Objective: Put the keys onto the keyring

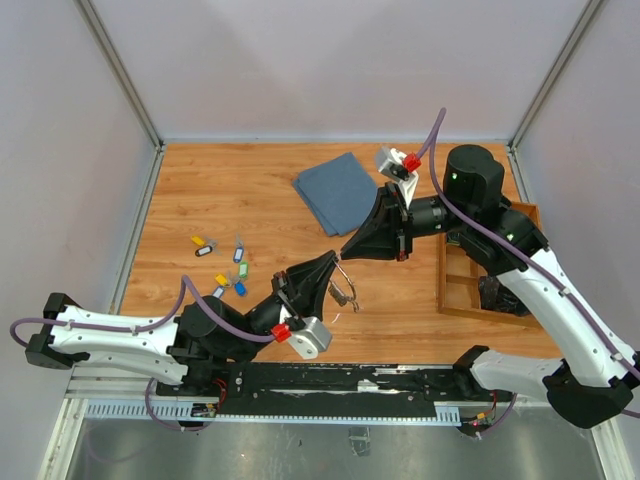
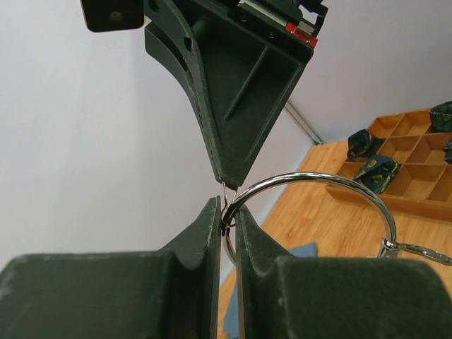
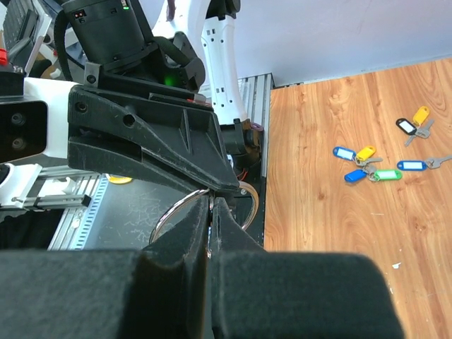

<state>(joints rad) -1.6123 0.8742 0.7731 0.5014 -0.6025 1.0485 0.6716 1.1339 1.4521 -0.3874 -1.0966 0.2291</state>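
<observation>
The keyring is pinched between our claws; left claw clamps its wire; right claw grips it just above; keys lie left of the left claw.

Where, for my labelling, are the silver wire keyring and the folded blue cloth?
silver wire keyring (image 2: pixel 311 176): left wrist view, top of its arc.
folded blue cloth (image 1: pixel 338 190): top external view, its middle.

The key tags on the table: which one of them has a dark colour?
The dark tag, beside a yellow tag in the pair lying apart from the cluster. All the rest are blue, green or yellow.
</observation>
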